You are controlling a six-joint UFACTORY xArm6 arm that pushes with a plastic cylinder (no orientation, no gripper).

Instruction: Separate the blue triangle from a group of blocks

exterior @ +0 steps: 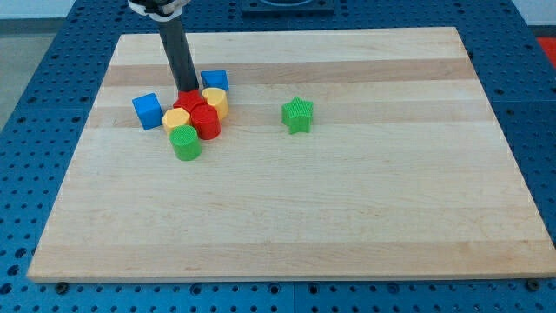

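My tip (187, 90) rests at the top edge of a tight cluster in the view's upper left. It is against a red block (188, 102). A blue block (215, 81) sits just right of my tip, touching the cluster's top. The cluster also holds a second red block (206, 122), two yellow blocks (215, 102) (175, 119) and a green block (185, 143) at its bottom. Another blue block (147, 109), cube-like, stands slightly apart on the cluster's left. The blue block just right of my tip is the triangle.
A green star (297, 115) stands alone to the right of the cluster. The wooden board (347, 217) lies on a blue perforated table. The rod's shaft rises to the view's top edge.
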